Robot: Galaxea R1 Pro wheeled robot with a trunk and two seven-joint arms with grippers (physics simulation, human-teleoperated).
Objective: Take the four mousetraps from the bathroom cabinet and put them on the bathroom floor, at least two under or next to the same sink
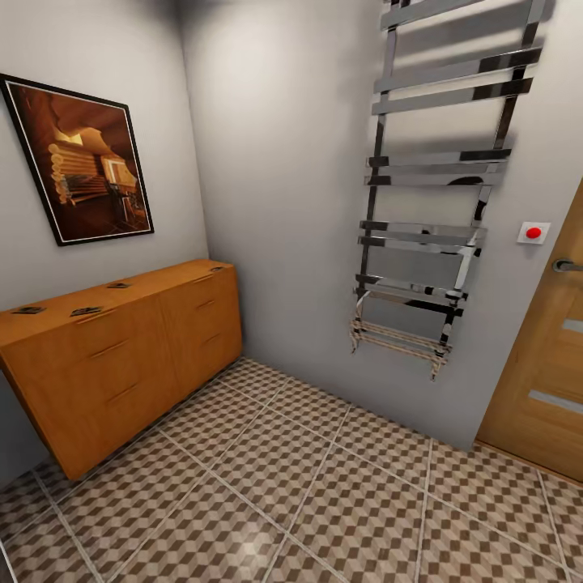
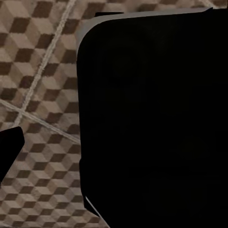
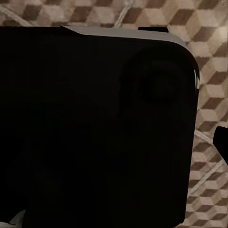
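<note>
- Where the head view looks into a bathroom corner, a long orange-brown cabinet (image 1: 121, 356) stands against the left wall.
- Four mousetraps lie spaced along the cabinet's top: one (image 1: 28, 310) at the near end, the next (image 1: 85, 311) by the front edge, a third (image 1: 119, 285) past the middle, the last (image 1: 217, 268) at the far end. Each is too small to make out in detail.
- Cube-patterned floor (image 1: 340, 486) covers the room.
- A framed picture (image 1: 81, 166) hangs above the cabinet; a chrome towel rail (image 1: 437, 186) is on the far wall, a wooden door (image 1: 542, 380) cut off at right.
- Both wrist views show dark housing over floor tiles; I cannot tell whether either gripper is wide or closed, nor how far the mousetraps lie from them.
</note>
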